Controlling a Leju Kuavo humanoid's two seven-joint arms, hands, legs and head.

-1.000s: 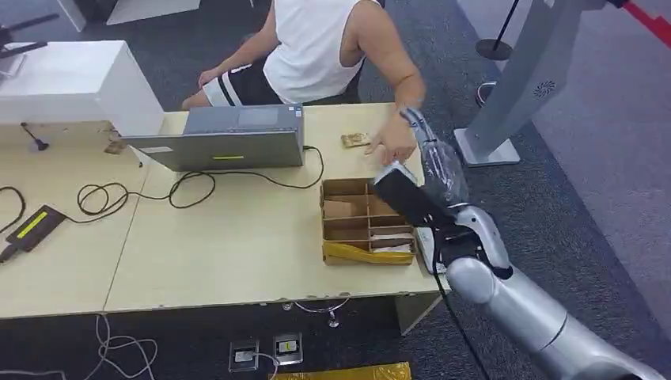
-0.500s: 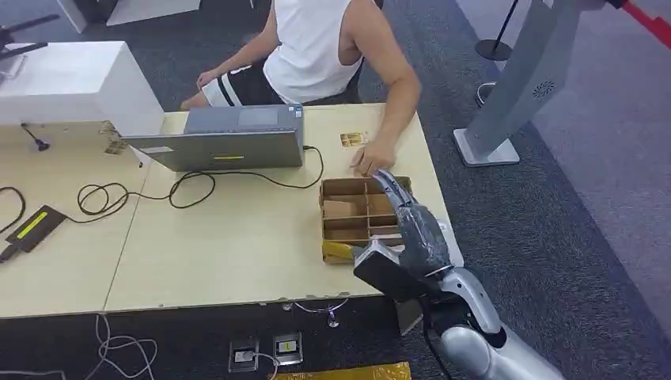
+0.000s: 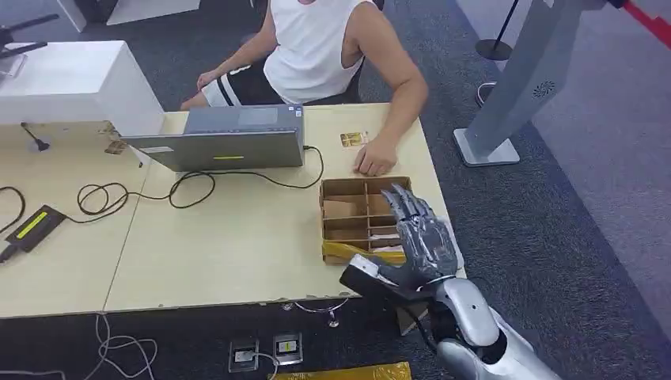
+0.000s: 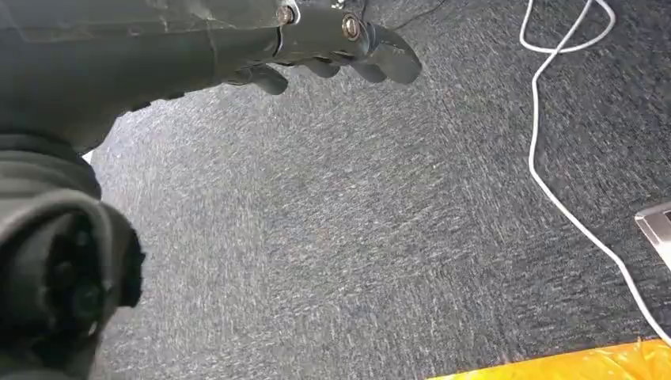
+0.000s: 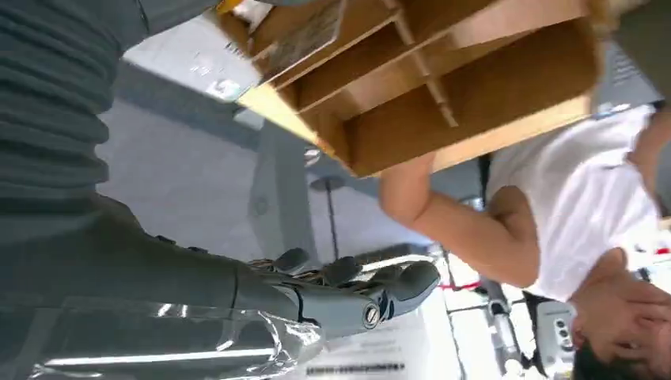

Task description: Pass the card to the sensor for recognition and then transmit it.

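Observation:
A small gold-brown card point(image 3: 354, 139) lies on the table's far side, just beside the person's hand point(image 3: 375, 161), which rests flat there. My right hand point(image 3: 423, 237) hovers at the right front corner of the divided cardboard box point(image 3: 352, 218), fingers spread and holding nothing. The right wrist view shows those fingers point(image 5: 348, 294) bare, with the box point(image 5: 443, 87) beyond them. A black power adapter with a yellow stripe point(image 3: 32, 226) sits at the far left of the table. My left hand point(image 4: 332, 47) hangs over grey carpet, fingers loosely extended and holding nothing.
A grey laptop point(image 3: 229, 142) stands mid-table with black cables point(image 3: 142, 192) trailing left. A white box point(image 3: 71, 79) sits at the back left. A person in a white top point(image 3: 316, 47) sits across the table. A grey stand point(image 3: 514, 87) rises at the right.
My right arm has drawn back and down from beside the person's hand to the table's front edge by the box. The person's hand settled onto the table.

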